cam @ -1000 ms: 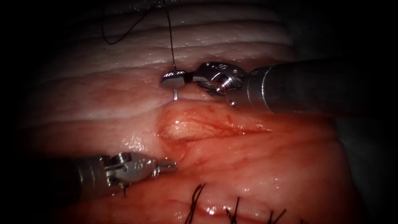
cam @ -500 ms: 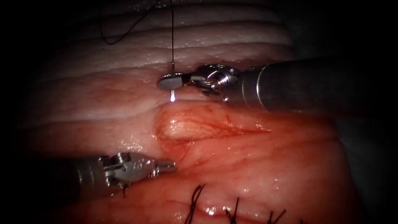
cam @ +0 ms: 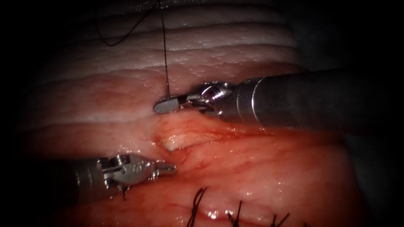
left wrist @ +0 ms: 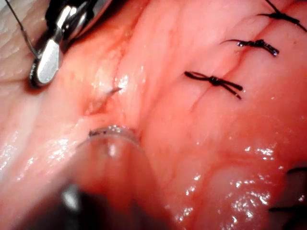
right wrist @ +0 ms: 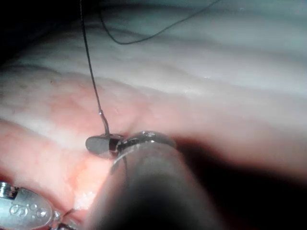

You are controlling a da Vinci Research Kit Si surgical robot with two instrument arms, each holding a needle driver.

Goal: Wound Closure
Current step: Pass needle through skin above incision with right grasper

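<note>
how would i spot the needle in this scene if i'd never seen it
Start at the open cut in the tissue. At its upper edge the right tool is shut on the needle near its thread end. The thread rising from it marks it out.

A: Anything here besides the work itself?

B: Row of tied stitches (cam: 197, 202), black, knotted, short ends sticking up. They run along the near edge of the endoscope view. Four or so; the end ones run out of the picture.

A: Closer look?

B: Left wrist view has three in a line (left wrist: 213, 82), each crossing a closed seam.

A: Else?

B: Red fluid (cam: 252, 131), wet and glistening on the tissue (cam: 105, 96). Dark grey surround (cam: 370, 138) past its right edge; material unclear.
</note>
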